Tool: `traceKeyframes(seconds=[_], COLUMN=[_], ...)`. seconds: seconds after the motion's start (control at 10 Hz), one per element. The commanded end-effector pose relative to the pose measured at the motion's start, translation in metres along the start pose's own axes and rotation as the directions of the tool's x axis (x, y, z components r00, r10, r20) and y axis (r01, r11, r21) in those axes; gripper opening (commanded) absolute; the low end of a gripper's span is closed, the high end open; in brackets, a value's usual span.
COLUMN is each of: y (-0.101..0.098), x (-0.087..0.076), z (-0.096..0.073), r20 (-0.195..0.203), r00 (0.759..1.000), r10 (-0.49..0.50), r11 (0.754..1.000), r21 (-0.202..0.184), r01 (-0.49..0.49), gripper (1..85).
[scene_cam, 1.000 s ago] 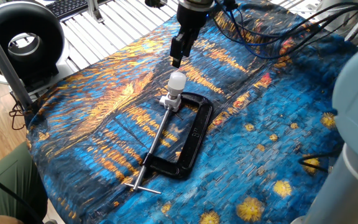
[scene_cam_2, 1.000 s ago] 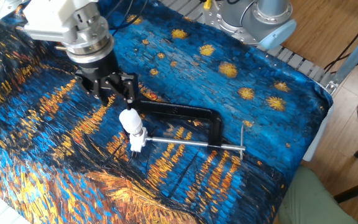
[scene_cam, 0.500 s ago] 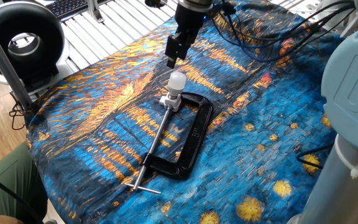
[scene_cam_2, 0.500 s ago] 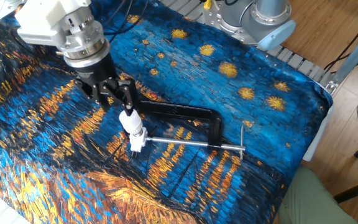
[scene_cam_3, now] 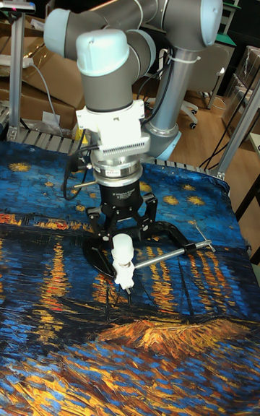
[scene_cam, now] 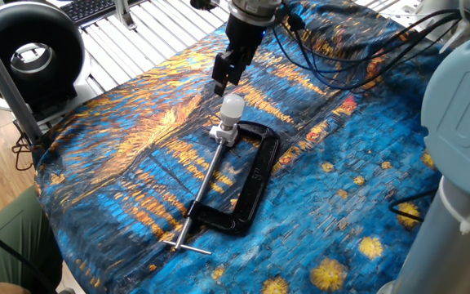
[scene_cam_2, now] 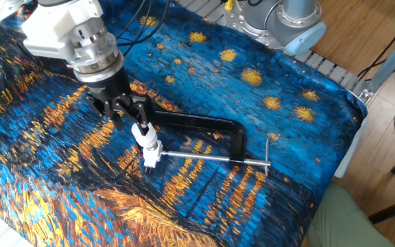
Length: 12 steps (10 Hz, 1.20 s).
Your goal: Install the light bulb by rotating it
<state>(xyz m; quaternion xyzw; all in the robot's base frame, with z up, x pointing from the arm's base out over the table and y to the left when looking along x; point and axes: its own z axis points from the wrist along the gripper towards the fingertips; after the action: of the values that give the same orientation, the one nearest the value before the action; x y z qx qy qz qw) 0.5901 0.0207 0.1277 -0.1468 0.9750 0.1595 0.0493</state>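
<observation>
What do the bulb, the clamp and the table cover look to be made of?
Bulb: frosted white glass or plastic, matte with a soft glow; which one is unclear. Clamp: black-painted metal frame with a shiny bare steel screw. Cover: printed fabric, creased at the edges.

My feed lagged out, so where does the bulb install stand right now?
Done: the light bulb already stands upright in the white socket base held by the black C-clamp. In hand: nothing; the claw is open and sits just above the bulb, apart from it. Left: closing on the bulb and rotating it. Whether it is screwed in at all cannot be told.
</observation>
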Motion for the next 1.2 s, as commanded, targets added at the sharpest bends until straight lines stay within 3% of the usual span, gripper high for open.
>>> traceKeyframes(seconds=[0.0,0.5,1.1], y=[-0.003,-0.003,-0.003], x=[0.009,0.019,0.026], z=[0.004,0.017,0.029], r20=[-0.010,-0.022,-0.026], r00=[0.997,0.979,0.967], r10=[-0.072,-0.202,-0.253], r11=[0.997,0.979,0.968], r21=[-0.015,-0.018,-0.006], r01=[0.072,0.201,0.253], gripper=[59.3,60.0,60.7])
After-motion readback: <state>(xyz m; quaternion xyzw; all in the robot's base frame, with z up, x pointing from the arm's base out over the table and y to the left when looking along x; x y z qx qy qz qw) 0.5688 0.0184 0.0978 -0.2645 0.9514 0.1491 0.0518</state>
